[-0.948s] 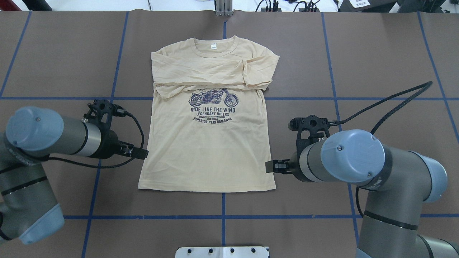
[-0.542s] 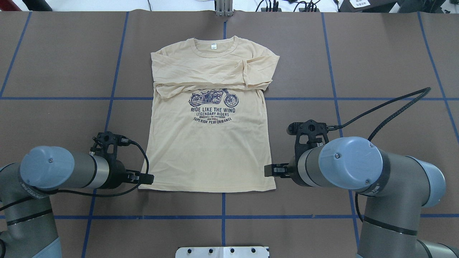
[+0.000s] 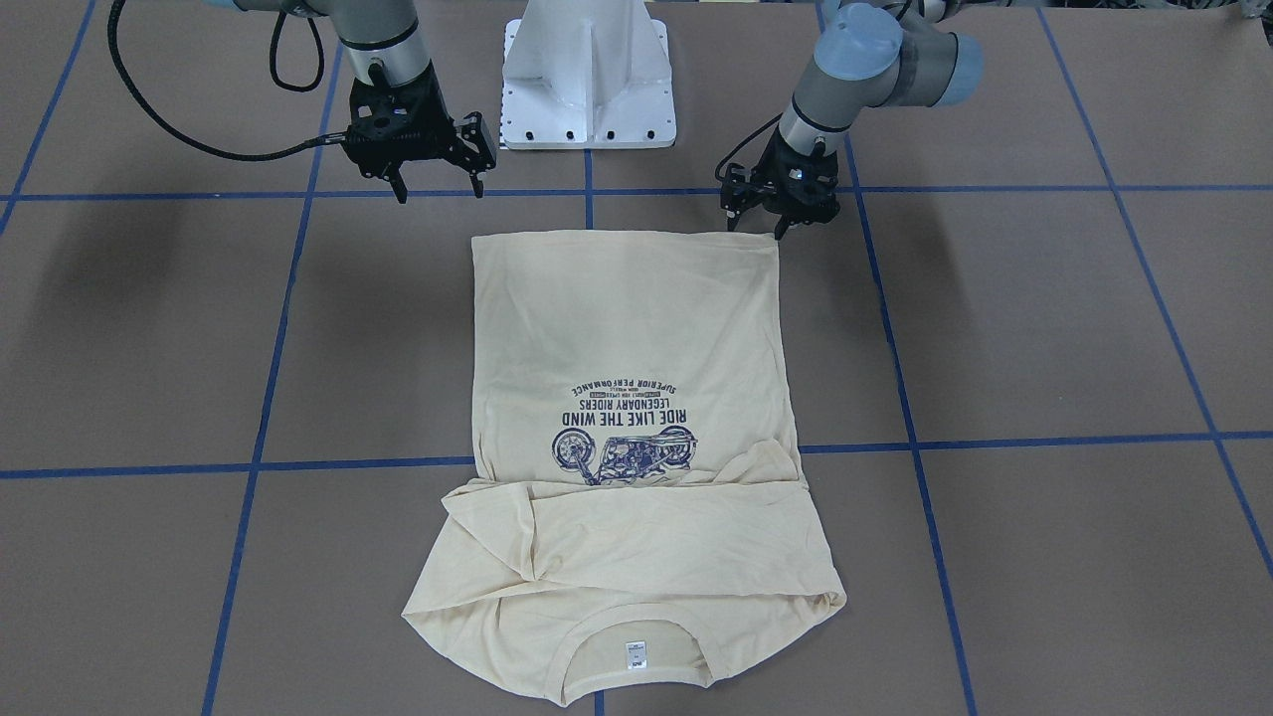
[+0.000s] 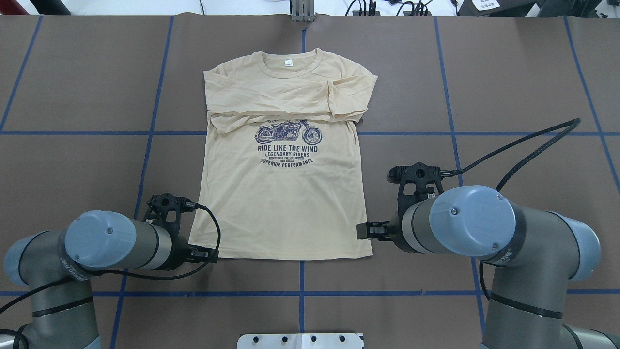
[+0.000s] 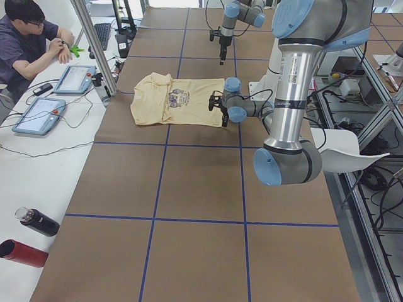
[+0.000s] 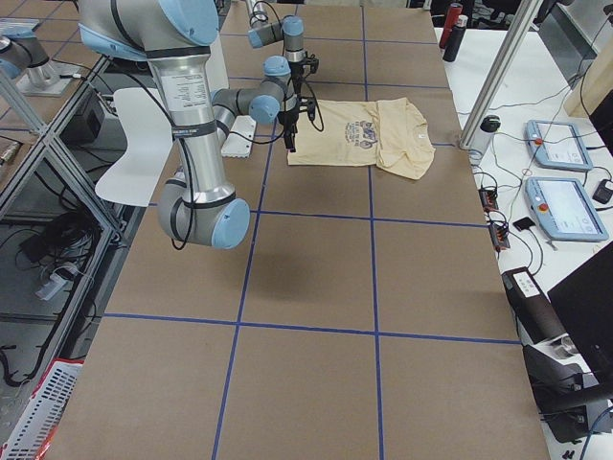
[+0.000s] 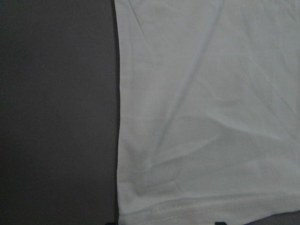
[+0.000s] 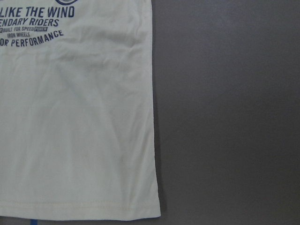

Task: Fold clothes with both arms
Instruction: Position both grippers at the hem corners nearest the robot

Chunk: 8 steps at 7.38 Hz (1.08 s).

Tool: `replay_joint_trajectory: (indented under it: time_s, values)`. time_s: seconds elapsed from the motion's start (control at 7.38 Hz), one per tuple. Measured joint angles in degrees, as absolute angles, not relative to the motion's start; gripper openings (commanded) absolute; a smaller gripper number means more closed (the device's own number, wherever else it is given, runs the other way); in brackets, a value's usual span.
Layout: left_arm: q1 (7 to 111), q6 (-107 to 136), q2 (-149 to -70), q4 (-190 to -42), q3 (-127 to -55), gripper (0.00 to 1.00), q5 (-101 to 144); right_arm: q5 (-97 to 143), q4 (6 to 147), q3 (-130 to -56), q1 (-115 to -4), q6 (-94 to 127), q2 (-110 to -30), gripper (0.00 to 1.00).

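Observation:
The cream-yellow shirt lies flat and face up on the brown table, its sleeves folded across the chest above the navy motorcycle print. The white neck tag is at the far end. My left gripper is open and low at the near left hem corner; in the front view its fingers stand either side of that corner. The left wrist view shows the hem corner close up. My right gripper is open and empty, beside the shirt's right edge above the near right hem corner.
The white pedestal base stands between the arms at the near edge. Blue tape lines cross the table. An operator sits at a side bench with tablets; two bottles stand there.
My left arm has moved toward the near edge along the shirt's left side, from mid-body to the hem corner. My right arm has barely moved. The shirt lies as before.

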State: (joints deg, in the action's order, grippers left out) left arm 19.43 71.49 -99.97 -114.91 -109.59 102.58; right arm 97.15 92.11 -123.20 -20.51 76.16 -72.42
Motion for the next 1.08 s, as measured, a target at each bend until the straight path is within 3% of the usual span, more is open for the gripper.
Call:
replay_joint_trajectory:
  time_s: [0.68,1.08]
  values:
    - [19.3,71.0,-100.7,-108.2,-110.8,0.53,102.6,97.1,92.1,-123.0,-20.4,76.1,-72.4,1.0]
    - [19.7,70.8,-100.8,-107.9,-110.9,0.56,102.7,97.1,92.1,-123.0,-20.4,76.1,-72.3,0.99]
